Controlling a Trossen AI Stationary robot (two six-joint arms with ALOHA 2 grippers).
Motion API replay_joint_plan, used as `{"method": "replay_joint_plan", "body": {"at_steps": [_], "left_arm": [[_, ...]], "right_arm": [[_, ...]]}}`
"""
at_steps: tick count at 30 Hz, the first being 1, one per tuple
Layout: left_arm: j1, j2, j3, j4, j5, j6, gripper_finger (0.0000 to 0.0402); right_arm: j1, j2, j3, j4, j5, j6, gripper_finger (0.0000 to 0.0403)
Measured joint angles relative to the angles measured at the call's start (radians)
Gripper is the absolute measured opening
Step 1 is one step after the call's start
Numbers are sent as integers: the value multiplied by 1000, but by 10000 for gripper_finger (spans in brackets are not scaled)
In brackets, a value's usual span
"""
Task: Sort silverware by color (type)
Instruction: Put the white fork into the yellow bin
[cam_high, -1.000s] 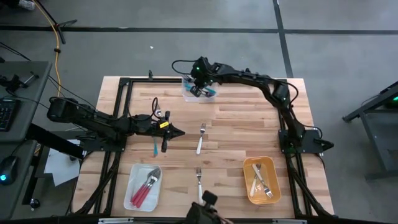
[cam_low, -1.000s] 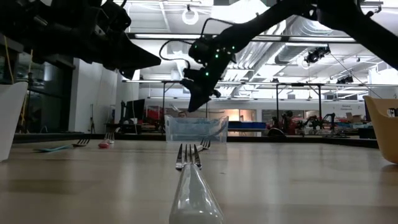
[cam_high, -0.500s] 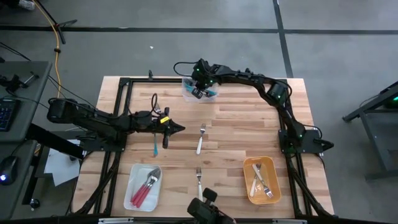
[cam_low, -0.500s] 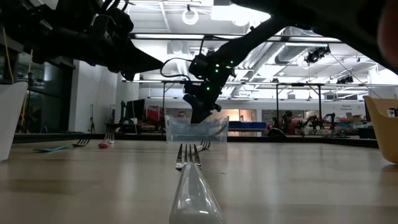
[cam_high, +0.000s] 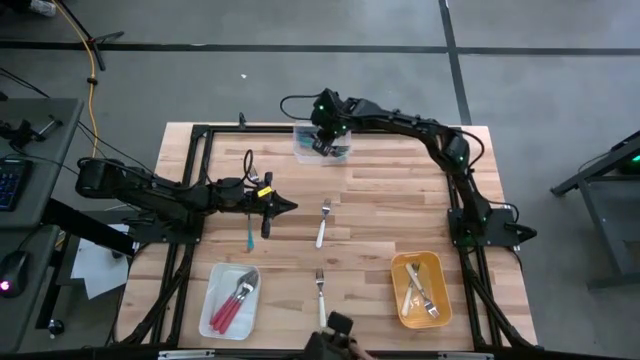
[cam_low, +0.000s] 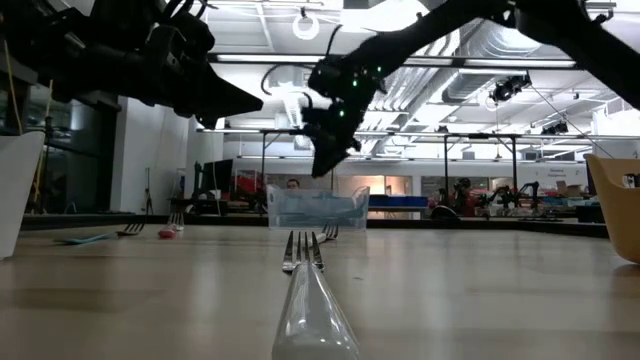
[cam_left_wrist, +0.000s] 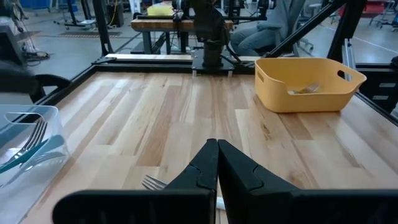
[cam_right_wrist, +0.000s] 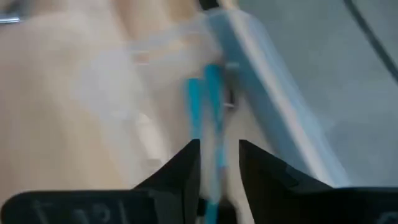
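Observation:
My right gripper (cam_high: 322, 143) hangs just above the clear tray (cam_high: 305, 152) at the table's far edge, also seen in the low view (cam_low: 325, 165). Its fingers stand slightly apart, and teal-handled forks (cam_right_wrist: 205, 118) lie in the tray below the gap. My left gripper (cam_high: 288, 207) is shut and held above the table's left-middle, next to a teal fork (cam_high: 248, 236) lying flat on the wood. Two white-handled forks lie flat, one at the centre (cam_high: 322, 222) and one near the near edge (cam_high: 320, 287).
A white tray (cam_high: 215, 315) with pink-handled forks sits at the near left. A yellow bin (cam_high: 400, 275) with white-handled forks sits at the near right. Black frame rails run along the table's left and right sides. Bare wood lies between the trays.
My right gripper dipped into the clear tray half a second ago and has since risen clear above it, shifting a little toward the table's right. The forks on the table have stayed where they were.

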Motion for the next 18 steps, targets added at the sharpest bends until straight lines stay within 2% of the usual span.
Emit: {"method": "replay_joint_plan", "body": {"at_steps": [3,5,7,10,13,18], "left_arm": [[0,0,0,0,-1,6,0],[0,0,0,-1,-1,7,0],[0,0,0,-4,-1,6,0],[0,0,0,-17,-2,-15,0],[0,0,0,-33,-2,-42,0],[0,0,0,-46,-3,-47,0]], "right_arm": [[41,-36,-53,53,0,-34,75],[68,-62,-134,152,29,-30,34],[90,-102,-242,267,32,0,9],[127,-193,-436,464,33,51,15],[177,-305,-642,623,30,105,3],[291,-522,-907,738,57,214,3]]}}
